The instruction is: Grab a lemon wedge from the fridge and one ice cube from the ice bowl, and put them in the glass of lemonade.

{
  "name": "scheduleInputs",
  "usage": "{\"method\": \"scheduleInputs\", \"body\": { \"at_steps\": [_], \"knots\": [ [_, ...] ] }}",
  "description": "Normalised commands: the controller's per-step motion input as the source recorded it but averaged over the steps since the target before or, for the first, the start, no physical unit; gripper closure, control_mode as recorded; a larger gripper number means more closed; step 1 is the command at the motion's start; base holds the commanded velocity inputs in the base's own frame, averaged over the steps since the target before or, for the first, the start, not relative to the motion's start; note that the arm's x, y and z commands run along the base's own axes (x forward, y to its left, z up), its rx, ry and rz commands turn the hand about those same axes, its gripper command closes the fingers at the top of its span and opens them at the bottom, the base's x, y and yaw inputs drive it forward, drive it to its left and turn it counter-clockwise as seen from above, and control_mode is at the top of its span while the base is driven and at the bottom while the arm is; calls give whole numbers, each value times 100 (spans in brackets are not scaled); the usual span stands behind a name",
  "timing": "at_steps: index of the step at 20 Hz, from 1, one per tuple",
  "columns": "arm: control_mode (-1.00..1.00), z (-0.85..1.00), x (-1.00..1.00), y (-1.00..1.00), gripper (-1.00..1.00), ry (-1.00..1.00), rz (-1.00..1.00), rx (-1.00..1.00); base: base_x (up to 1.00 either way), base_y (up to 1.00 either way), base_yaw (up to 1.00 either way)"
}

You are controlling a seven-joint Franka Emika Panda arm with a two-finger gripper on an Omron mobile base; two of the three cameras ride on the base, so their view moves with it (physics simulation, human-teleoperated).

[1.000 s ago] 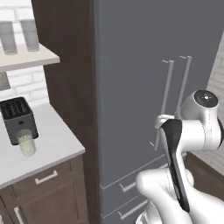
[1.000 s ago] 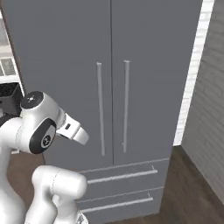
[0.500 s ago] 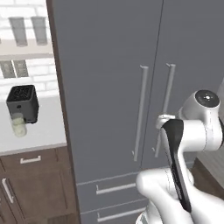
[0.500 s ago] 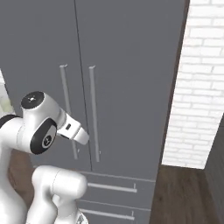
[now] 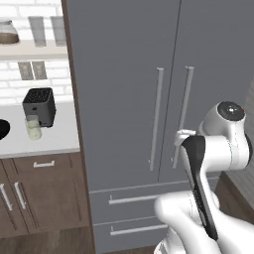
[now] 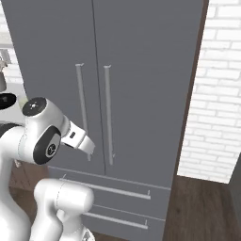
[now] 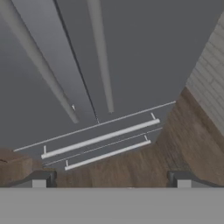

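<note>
Counter [image 5: 49,144] sits at your nine o'clock in the left base view, with the ice bowl [image 5: 2,130] cut by the frame edge, then the glass of lemonade [image 5: 33,127] touching the front of the black toaster [image 5: 39,106]. Toward three o'clock stands the fridge [image 5: 149,99], both doors closed, its two bar handles [image 5: 156,119] side by side. Your gripper [image 7: 111,181] is released, fingertips [image 7: 39,179] wide apart, grasping nothing, aimed at the fridge drawers [image 7: 100,140].

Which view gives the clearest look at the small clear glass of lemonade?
The left base view: the small clear glass of pale lemonade stands on the white counter, in front of the black toaster. The other views face the grey fridge.
</note>
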Motion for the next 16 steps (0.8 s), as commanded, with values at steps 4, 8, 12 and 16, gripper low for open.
{"method": "scheduleInputs", "body": {
  "at_steps": [4, 8, 12, 16],
  "knots": [
    [100, 0, 0, 0, -100, 0, 0, 0, -71, 8, 0],
    [100, 0, 0, 0, -100, 0, 0, 0, -21, 12, 0],
    [100, 0, 0, 0, -100, 0, 0, 0, -8, 16, 0],
    [100, 0, 0, 0, -100, 0, 0, 0, 0, 9, 0]
  ]
}}
